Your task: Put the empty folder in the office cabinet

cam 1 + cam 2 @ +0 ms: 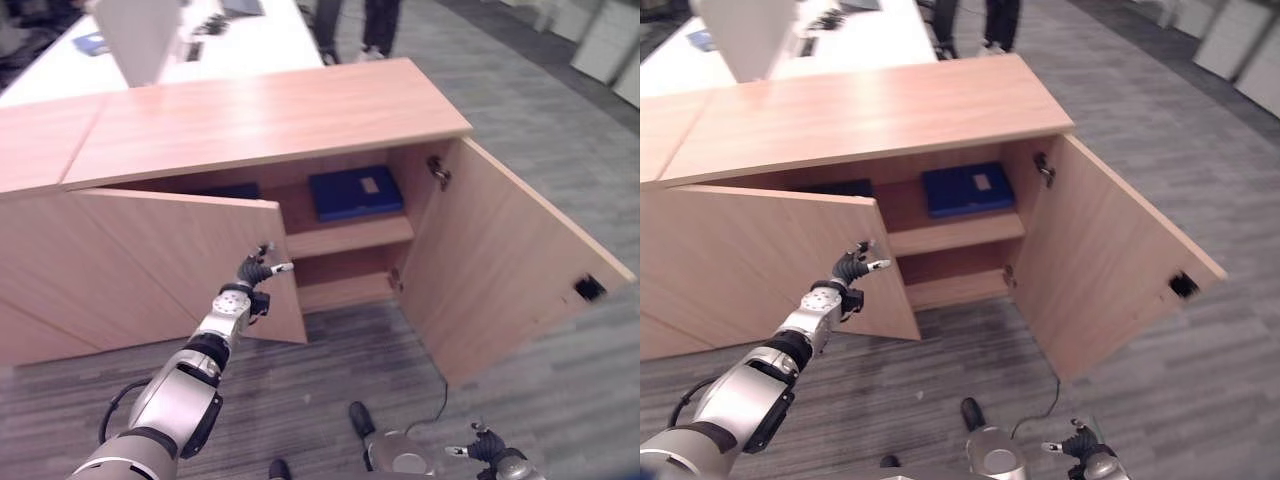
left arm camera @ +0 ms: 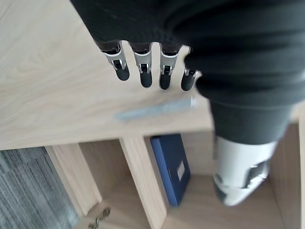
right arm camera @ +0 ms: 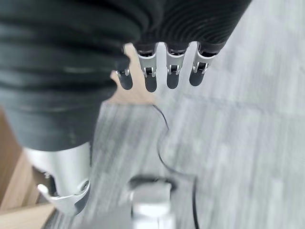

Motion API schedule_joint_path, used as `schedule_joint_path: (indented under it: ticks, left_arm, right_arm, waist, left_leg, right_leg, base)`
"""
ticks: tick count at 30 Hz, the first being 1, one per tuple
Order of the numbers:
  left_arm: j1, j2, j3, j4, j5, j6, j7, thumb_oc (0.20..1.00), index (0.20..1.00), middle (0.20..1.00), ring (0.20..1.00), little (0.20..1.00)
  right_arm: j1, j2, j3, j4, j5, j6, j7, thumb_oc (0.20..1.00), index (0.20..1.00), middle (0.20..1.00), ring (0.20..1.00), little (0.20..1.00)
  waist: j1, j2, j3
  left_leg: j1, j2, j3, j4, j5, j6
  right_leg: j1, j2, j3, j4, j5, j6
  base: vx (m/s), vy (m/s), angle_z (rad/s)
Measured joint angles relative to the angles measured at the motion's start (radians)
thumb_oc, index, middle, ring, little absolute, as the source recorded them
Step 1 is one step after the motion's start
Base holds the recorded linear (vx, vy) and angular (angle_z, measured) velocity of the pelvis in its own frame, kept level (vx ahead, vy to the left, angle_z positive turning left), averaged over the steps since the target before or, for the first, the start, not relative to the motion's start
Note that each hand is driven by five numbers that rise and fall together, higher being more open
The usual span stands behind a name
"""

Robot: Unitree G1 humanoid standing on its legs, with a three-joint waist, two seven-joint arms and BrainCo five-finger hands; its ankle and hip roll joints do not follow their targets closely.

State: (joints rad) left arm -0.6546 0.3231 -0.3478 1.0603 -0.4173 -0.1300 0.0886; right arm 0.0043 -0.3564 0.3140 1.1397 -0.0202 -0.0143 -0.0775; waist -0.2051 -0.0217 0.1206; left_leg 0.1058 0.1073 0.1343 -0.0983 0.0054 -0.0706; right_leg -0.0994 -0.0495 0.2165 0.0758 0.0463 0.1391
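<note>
Nearest us, our right hand hangs low over the grey carpet, fingers straight and relaxed, holding nothing. Further out, our left arm stretches forward, its left hand at the edge of the half-open left door, fingers extended and empty. Beyond it, the light wood-grain office cabinet stands with its right door swung wide. Flat on the upper shelf lies the blue rectangular folder.
</note>
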Motion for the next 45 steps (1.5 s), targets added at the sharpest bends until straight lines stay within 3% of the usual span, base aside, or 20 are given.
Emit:
schedule_joint_path:
  ticks: [4,10,12,13,14,16,18,19,21,23,24,26,36,37,39,40,41,43,44,45]
  left_arm:
    - [0.066,0.001,0.004,-0.101,0.001,-0.004,0.010,1.000,1.000,1.000,1.000,1.000]
    - [0.267,0.004,0.015,-0.325,0.002,-0.036,-0.028,1.000,1.000,1.000,1.000,1.000]
    - [0.350,0.013,0.013,-0.408,0.002,-0.036,-0.055,1.000,1.000,1.000,1.000,1.000]
    - [0.398,0.004,0.012,-0.434,0.002,-0.031,-0.072,1.000,1.000,1.000,1.000,1.000]
    - [0.436,-0.003,0.012,-0.450,0.002,-0.031,-0.080,1.000,1.000,1.000,1.000,1.000]
    - [0.532,0.014,0.011,-0.475,0.008,-0.025,-0.116,1.000,1.000,1.000,1.000,1.000]
    - [0.604,0.043,0.018,-0.474,0.014,-0.017,-0.142,1.000,1.000,1.000,1.000,1.000]
    - [0.622,0.064,0.021,-0.464,0.014,-0.007,-0.146,1.000,1.000,1.000,1.000,1.000]
    - [0.637,0.022,0.005,-0.421,0.051,0.014,-0.163,1.000,1.000,1.000,1.000,1.000]
    - [0.652,0.010,-0.009,-0.415,0.075,0.013,-0.179,1.000,1.000,1.000,1.000,1.000]
    - [0.653,-0.015,-0.007,-0.395,0.091,0.010,-0.188,1.000,1.000,1.000,1.000,1.000]
    - [0.653,-0.032,-0.001,-0.351,0.096,0.009,-0.188,1.000,1.000,1.000,1.000,1.000]
    - [0.661,-0.046,0.036,-0.223,0.121,0.019,-0.182,1.000,1.000,1.000,1.000,1.000]
    - [0.657,-0.047,0.036,-0.204,0.121,0.016,-0.176,1.000,1.000,1.000,1.000,1.000]
    - [0.648,-0.051,0.031,-0.193,0.121,0.016,-0.171,1.000,1.000,1.000,1.000,1.000]
    - [0.630,-0.052,0.032,-0.193,0.121,0.013,-0.167,1.000,1.000,1.000,1.000,1.000]
    - [0.627,-0.061,0.032,-0.193,0.120,0.013,-0.166,1.000,1.000,1.000,1.000,1.000]
    - [0.628,-0.062,0.031,-0.195,0.121,0.013,-0.169,1.000,1.000,1.000,1.000,1.000]
    - [0.629,-0.068,0.034,-0.196,0.121,0.013,-0.169,1.000,1.000,1.000,1.000,1.000]
    - [0.632,-0.075,0.037,-0.198,0.121,0.012,-0.173,1.000,1.000,1.000,1.000,1.000]
  right_arm:
    - [0.021,0.032,0.002,-0.001,0.000,0.002,0.007,1.000,1.000,1.000,1.000,1.000]
    - [0.020,0.075,-0.023,0.000,0.000,0.004,0.005,1.000,1.000,1.000,1.000,1.000]
    - [-0.013,0.079,-0.055,0.002,0.001,0.003,0.003,1.000,1.000,1.000,1.000,1.000]
    - [-0.029,0.079,-0.078,0.006,0.001,0.003,-0.001,1.000,1.000,1.000,1.000,1.000]
    - [-0.030,0.076,-0.083,0.006,0.001,0.002,-0.001,1.000,1.000,1.000,1.000,1.000]
    - [-0.031,0.077,-0.086,0.008,0.000,0.001,0.000,1.000,1.000,1.000,1.000,1.000]
    - [-0.033,0.078,-0.086,0.005,0.000,-0.002,-0.001,1.000,1.000,1.000,1.000,1.000]
    - [-0.032,0.080,-0.086,0.005,0.000,-0.002,-0.001,1.000,1.000,1.000,1.000,1.000]
    - [-0.028,0.039,-0.088,0.013,0.000,0.003,-0.002,1.000,1.000,1.000,1.000,1.000]
    - [-0.006,0.026,-0.088,0.012,0.000,0.005,-0.002,1.000,1.000,1.000,1.000,1.000]
    - [0.015,-0.002,-0.088,0.009,0.000,0.002,-0.002,1.000,1.000,1.000,1.000,1.000]
    - [0.020,-0.024,-0.088,0.010,0.000,0.004,-0.002,1.000,1.000,1.000,1.000,1.000]
    - [-0.022,-0.038,-0.115,0.013,0.002,-0.001,-0.002,1.000,1.000,1.000,1.000,1.000]
    - [-0.043,-0.037,-0.115,0.029,0.003,-0.003,-0.002,1.000,1.000,1.000,1.000,1.000]
    - [-0.064,-0.045,-0.117,0.050,0.009,-0.005,-0.006,1.000,1.000,1.000,1.000,1.000]
    - [-0.057,-0.052,-0.116,0.050,0.013,-0.003,-0.008,1.000,1.000,1.000,1.000,1.000]
    - [-0.055,-0.064,-0.116,0.051,0.030,0.000,-0.011,1.000,1.000,1.000,1.000,1.000]
    - [-0.063,-0.086,-0.116,0.046,0.040,-0.008,-0.011,1.000,1.000,1.000,1.000,1.000]
    - [-0.077,-0.103,-0.115,0.045,0.040,-0.012,-0.010,1.000,1.000,1.000,1.000,1.000]
    - [-0.083,-0.117,-0.122,0.056,0.040,-0.012,-0.011,1.000,1.000,1.000,1.000,1.000]
  waist:
    - [0.000,-0.006,-0.002]
    - [0.053,-0.021,-0.011]
    - [0.104,-0.016,-0.002]
    - [0.133,0.009,0.010]
    - [0.145,0.020,0.010]
    - [0.177,0.047,0.006]
    - [0.198,0.019,-0.012]
    - [0.204,0.009,-0.017]
    - [0.189,0.057,-0.010]
    - [0.183,0.049,-0.014]
    - [0.178,0.082,-0.033]
    - [0.148,0.108,-0.053]
    - [0.097,0.118,-0.057]
    - [0.111,0.103,-0.050]
    - [0.137,0.091,-0.040]
    - [0.136,0.066,-0.030]
    - [0.134,0.062,-0.027]
    - [0.133,0.060,-0.027]
    - [0.138,0.090,-0.031]
    - [0.154,0.140,-0.029]
  left_leg:
    - [0.013,-0.005,0.021,-0.001,0.027,-0.005]
    - [0.023,-0.025,0.050,0.008,0.027,-0.002]
    - [0.022,-0.013,0.109,0.009,0.027,0.003]
    - [0.029,0.003,0.137,0.009,0.026,0.010]
    - [0.041,0.016,0.152,0.009,0.018,0.019]
    - [0.045,0.038,0.202,0.008,0.014,0.023]
    - [0.054,0.035,0.236,0.009,0.023,0.007]
    - [0.055,0.033,0.247,0.009,0.024,-0.004]
    - [0.040,0.080,0.261,0.059,0.071,-0.013]
    - [0.011,0.087,0.254,0.119,0.049,-0.032]
    - [0.003,0.080,0.221,0.088,0.094,-0.042]
    - [0.017,0.109,0.250,0.085,0.075,-0.047]
    - [0.032,0.157,0.296,0.147,0.079,-0.049]
    - [0.024,0.156,0.252,0.192,0.096,-0.074]
    - [-0.069,0.157,0.088,0.336,0.109,-0.080]
    - [-0.090,0.133,0.018,0.356,0.092,-0.117]
    - [-0.092,0.116,-0.006,0.315,0.056,-0.130]
    - [-0.078,0.063,0.021,0.192,0.031,-0.090]
    - [-0.083,0.058,0.043,0.162,-0.050,0.006]
    - [-0.076,0.091,0.043,0.124,-0.046,-0.006]
  right_leg:
    - [0.038,-0.017,0.001,-0.067,0.035,0.007]
    - [0.041,-0.041,-0.044,-0.089,0.079,0.011]
    - [-0.009,-0.072,-0.345,-0.076,0.091,0.010]
    - [-0.018,-0.137,-0.558,-0.012,0.037,-0.036]
    - [-0.030,-0.181,-0.614,0.065,0.015,-0.014]
    - [-0.063,-0.261,-0.603,0.293,-0.063,0.047]
    - [-0.050,-0.321,-0.619,0.337,-0.098,0.076]
    - [-0.020,-0.301,-0.608,0.256,-0.121,0.047]
    - [0.012,-0.236,-0.599,0.187,-0.076,-0.001]
    - [0.040,-0.228,-0.573,0.131,-0.056,-0.025]
    - [0.040,-0.188,-0.543,0.111,-0.053,-0.021]
    - [0.041,-0.156,-0.534,0.096,-0.056,-0.019]
    - [-0.001,-0.084,-0.406,0.032,-0.008,-0.025]
    - [0.005,-0.072,-0.362,-0.002,-0.005,-0.029]
    - [0.027,-0.070,-0.349,-0.038,-0.009,-0.057]
    - [0.039,-0.088,-0.325,-0.062,0.031,-0.095]
    - [0.042,-0.093,-0.324,-0.070,0.046,-0.098]
    - [0.003,-0.094,-0.319,-0.070,0.047,-0.096]
    - [0.001,-0.072,-0.319,-0.084,0.047,-0.060]
    - [-0.021,-0.034,-0.321,-0.039,0.043,-0.054]
  base:
    - [-0.04,0.093,-0.10]
    - [-0.13,0.015,-0.09]
    - [-0.17,0.012,-0.60]
    - [-0.10,-0.012,-0.64]
    - [-0.11,-0.023,-0.44]
    - [-0.09,-0.091,-0.52]
    - [-0.06,-0.145,-0.71]
    - [-0.04,-0.183,-0.62]
    - [0.01,-0.147,-0.45]
    - [0.04,-0.231,-0.59]
    - [0.04,-0.214,-0.67]
    - [0.03,-0.173,-0.41]
    - [0.05,-0.155,-0.46]
    - [0.07,-0.101,-0.76]
    - [0.05,-0.062,-0.55]
    - [0.07,-0.039,0.05]
    - [0.09,-0.008,-0.02]
    - [0.12,0.019,-0.32]
    - [0.10,0.036,-0.49]
    - [0.07,0.041,-0.59]
